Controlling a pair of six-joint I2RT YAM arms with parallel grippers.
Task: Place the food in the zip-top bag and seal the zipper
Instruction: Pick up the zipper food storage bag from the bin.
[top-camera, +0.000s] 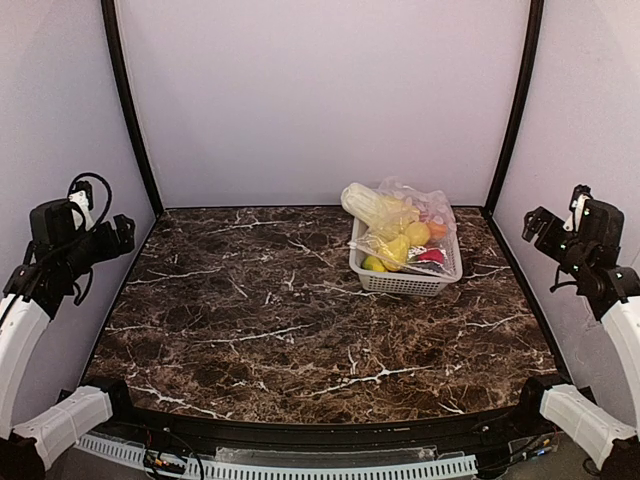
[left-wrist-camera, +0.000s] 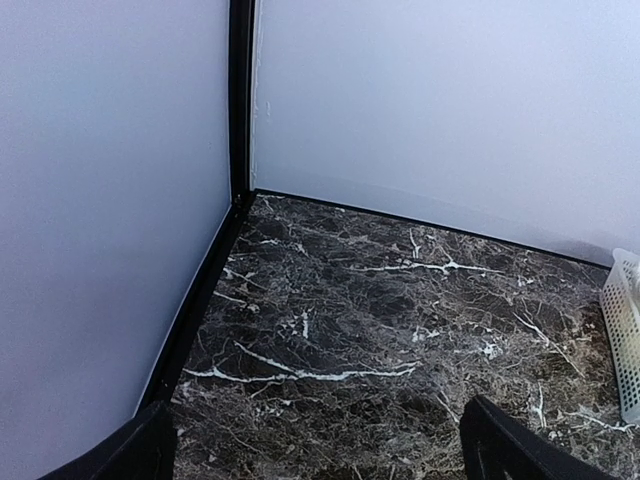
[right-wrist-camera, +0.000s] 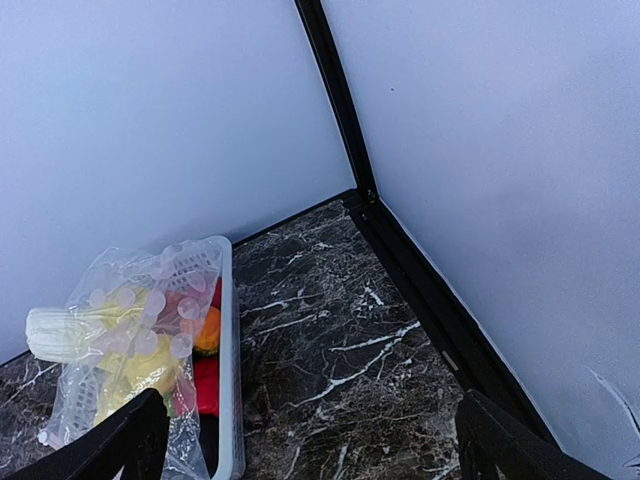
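Note:
A white lattice basket (top-camera: 404, 282) stands at the back right of the marble table. The clear dotted zip-top bag (top-camera: 395, 218) lies crumpled over it, on top of the toy food (top-camera: 418, 234) in yellow, orange, red and green. The right wrist view shows the bag (right-wrist-camera: 130, 330) over the food (right-wrist-camera: 207, 330) in the basket (right-wrist-camera: 228, 380). I cannot make out the zipper. My left gripper (top-camera: 122, 233) is raised at the left wall, open and empty. My right gripper (top-camera: 534, 224) is raised at the right wall, open and empty. Both are far from the basket.
Pale walls with black corner posts (top-camera: 128, 100) enclose the table (top-camera: 300, 320) on three sides. The basket's edge (left-wrist-camera: 622, 330) shows at the right of the left wrist view. A black rail runs along the near edge (top-camera: 300, 430).

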